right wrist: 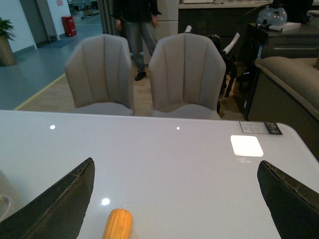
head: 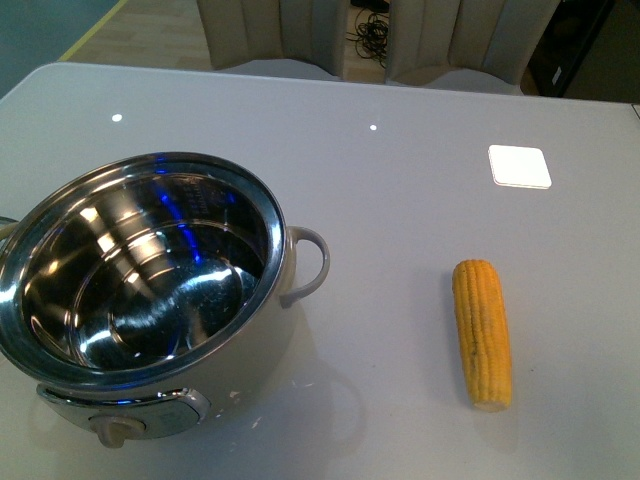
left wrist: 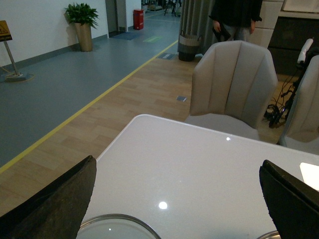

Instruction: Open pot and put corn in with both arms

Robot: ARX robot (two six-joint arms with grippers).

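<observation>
The grey table (head: 400,200) fills nearly the whole front view. Past its far edge two beige chairs (right wrist: 99,74) stand side by side at the top of the frame, and my right wrist camera shows a person (right wrist: 137,30) standing behind them.

The pot (head: 262,345) sits in the lower left of the front view, uncovered, with its shiny steel bowl open to the camera, one loop handle facing the middle of the table and its knob at the bottom edge.

My left gripper (left wrist: 177,160) is spread wide and grips nothing. My right gripper (right wrist: 175,162) is likewise splayed with nothing in it.

The corn (head: 482,330) lies flat at the lower right, well apart from the pot, with only bare tabletop between them. A small white square (head: 519,166) lies beyond the corn, at the upper right.
</observation>
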